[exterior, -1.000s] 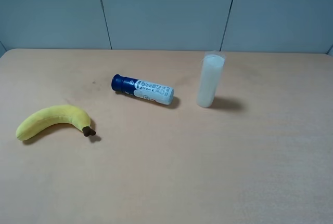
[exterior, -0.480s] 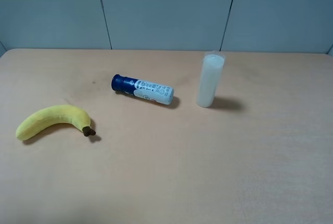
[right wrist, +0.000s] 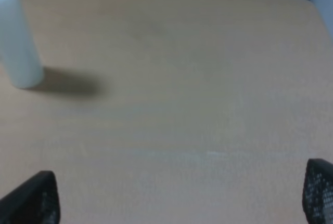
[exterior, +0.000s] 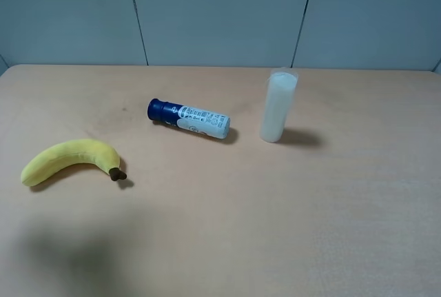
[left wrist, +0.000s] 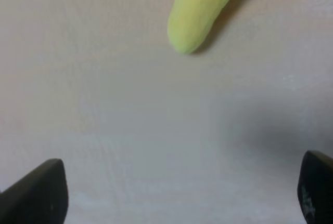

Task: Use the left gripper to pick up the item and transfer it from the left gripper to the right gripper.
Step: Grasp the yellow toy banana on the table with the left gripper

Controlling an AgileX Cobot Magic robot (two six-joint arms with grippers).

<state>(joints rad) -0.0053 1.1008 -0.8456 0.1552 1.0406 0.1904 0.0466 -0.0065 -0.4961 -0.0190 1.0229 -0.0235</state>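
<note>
Right of the bottle stands a cylinder; left of it, apart, lies the banana, ahead of the left gripper, which is spread wide; the right gripper likewise

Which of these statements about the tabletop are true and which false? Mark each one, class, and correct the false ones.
1. The banana lies on the table, untouched by any tool. True.
2. The blue-capped bottle stands upright. False: it lies on its side.
3. The translucent cylinder stands upright. True.
4. The left tool is shut on the banana. False: it is open and short of the banana.
</note>
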